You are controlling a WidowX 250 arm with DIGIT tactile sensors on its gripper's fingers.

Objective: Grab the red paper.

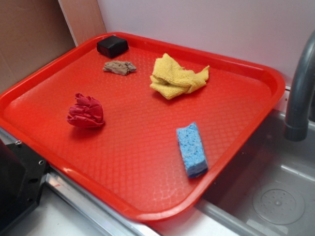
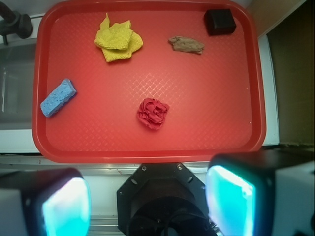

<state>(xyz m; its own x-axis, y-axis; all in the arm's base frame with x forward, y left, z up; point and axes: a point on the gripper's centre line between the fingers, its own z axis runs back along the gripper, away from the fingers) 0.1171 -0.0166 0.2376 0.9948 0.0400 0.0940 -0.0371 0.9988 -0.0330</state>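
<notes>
The red paper [image 1: 86,111] is a deep crimson crumpled wad lying on the left part of the orange-red tray [image 1: 148,149]. In the wrist view it [image 2: 152,113] sits near the tray's middle, a little toward the near rim [image 2: 147,152]. My gripper [image 2: 147,206] is open and empty, high above the robot base, off the tray's near edge. Its two fingers [image 2: 229,201] stand wide apart with glowing cyan pads. The gripper does not show in the exterior view.
On the tray lie a yellow knobbly cloth [image 1: 177,76], a small brown scrap [image 1: 119,67], a black block [image 1: 112,46] and a blue sponge [image 1: 191,149]. A grey faucet [image 1: 301,87] and sink [image 1: 274,197] are at the right. The black robot base [image 1: 15,180] is at the left.
</notes>
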